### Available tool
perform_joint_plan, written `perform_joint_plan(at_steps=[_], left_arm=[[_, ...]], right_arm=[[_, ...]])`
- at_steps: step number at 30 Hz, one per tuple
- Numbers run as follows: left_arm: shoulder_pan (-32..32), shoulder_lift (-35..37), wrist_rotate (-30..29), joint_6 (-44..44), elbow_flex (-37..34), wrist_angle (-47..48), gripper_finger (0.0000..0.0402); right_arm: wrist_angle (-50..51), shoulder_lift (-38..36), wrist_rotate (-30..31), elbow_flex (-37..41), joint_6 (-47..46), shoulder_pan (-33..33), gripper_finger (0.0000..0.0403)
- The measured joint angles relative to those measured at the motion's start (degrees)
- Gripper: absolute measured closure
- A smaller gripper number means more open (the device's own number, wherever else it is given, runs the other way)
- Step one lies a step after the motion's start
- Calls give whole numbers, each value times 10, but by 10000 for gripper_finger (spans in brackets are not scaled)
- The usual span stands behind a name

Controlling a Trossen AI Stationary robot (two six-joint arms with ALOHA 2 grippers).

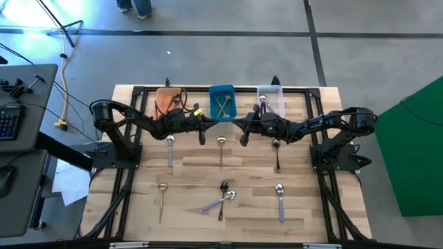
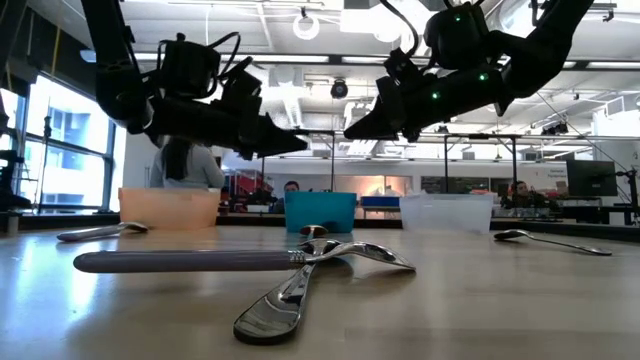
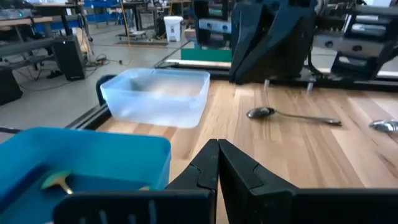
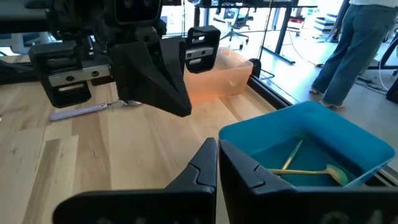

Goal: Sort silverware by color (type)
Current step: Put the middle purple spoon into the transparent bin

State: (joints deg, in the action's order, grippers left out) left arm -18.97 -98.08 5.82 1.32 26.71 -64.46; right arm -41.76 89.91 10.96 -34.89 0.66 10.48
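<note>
Hovering above the table, my left gripper and right gripper are both pinched shut and empty, nose to nose before the teal bin. Two gold spoons already lie in that bin. Unsorted spoons sit scattered on the wood, two crossing mid-table, so I judge sorting only partly done.

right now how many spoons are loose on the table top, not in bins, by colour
lavender-handled spoons: 3
gold spoons: 2
dark spoons: 2
total: 7
</note>
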Motion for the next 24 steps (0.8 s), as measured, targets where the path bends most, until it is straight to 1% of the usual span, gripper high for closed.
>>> perform_joint_plan(at_steps=[7, 10, 13, 18, 21, 24], left_arm=[[-6, 7, 0, -1, -33, -9, 401], [-6, 32, 2, -1, -54, -14, 401], [-6, 67, 23, 6, -77, -15, 401], [-9, 127, 26, 19, -106, -15, 401], [-14, 141, 24, 19, -113, -14, 401], [-18, 140, 24, 22, -113, -11, 401]], right_arm=[[14, 0, -6, 0, 1, 0, 403], [16, 0, -7, 0, -18, -6, 403], [36, -8, -8, 0, -18, -18, 403], [126, -56, 2, 0, -41, -44, 398], [207, -103, 13, 0, -79, -57, 385], [285, -149, 28, 0, -114, -69, 362]])
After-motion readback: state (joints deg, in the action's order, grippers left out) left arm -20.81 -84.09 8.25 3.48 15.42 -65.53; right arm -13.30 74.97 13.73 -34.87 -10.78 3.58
